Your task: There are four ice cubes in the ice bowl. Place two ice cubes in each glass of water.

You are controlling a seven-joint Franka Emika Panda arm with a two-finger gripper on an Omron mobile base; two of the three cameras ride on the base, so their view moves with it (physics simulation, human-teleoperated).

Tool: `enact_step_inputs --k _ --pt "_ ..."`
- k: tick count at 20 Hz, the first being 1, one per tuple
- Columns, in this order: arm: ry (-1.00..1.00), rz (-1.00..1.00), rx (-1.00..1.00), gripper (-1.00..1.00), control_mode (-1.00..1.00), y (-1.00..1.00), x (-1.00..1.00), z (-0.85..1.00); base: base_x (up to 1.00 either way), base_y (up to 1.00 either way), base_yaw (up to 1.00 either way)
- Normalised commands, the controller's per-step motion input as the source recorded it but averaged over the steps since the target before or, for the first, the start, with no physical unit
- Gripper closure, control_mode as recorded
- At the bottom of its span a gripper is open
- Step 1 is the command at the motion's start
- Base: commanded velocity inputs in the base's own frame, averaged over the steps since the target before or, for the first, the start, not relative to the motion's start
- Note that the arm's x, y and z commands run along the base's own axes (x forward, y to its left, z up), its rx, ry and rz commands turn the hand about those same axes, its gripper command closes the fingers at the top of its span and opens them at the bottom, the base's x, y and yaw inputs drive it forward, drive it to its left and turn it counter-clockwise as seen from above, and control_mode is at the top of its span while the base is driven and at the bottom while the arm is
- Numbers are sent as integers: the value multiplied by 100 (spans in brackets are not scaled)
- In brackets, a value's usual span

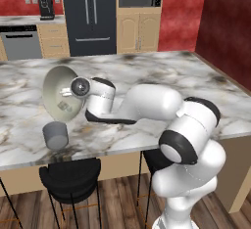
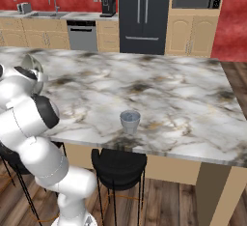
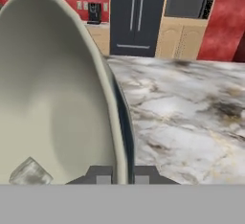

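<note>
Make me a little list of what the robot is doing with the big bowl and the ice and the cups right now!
Bowl: the ice bowl is tipped up steeply on its edge above the marble counter.
Pincer: the pincer grips the bowl's rim, one tip inside, one outside.
Ice: ice cubes sit low in the tilted bowl; one cube shows close up in the hand view.
Near cup: a grey cup lies on its side right below the bowl.
Far cup: the other cup stands alone near the counter's front edge.
Stools: black stools under the counter.
</note>
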Motion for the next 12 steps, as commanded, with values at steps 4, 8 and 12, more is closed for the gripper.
enact_step_inputs --k 4,8,12 --pt "-16 0 -4 100 -100 20 1 3 0 0 0" --pt "-6 0 -13 100 -100 31 0 0 0 0 0" --pt "0 0 -13 100 -100 34 0 0 0 0 0"
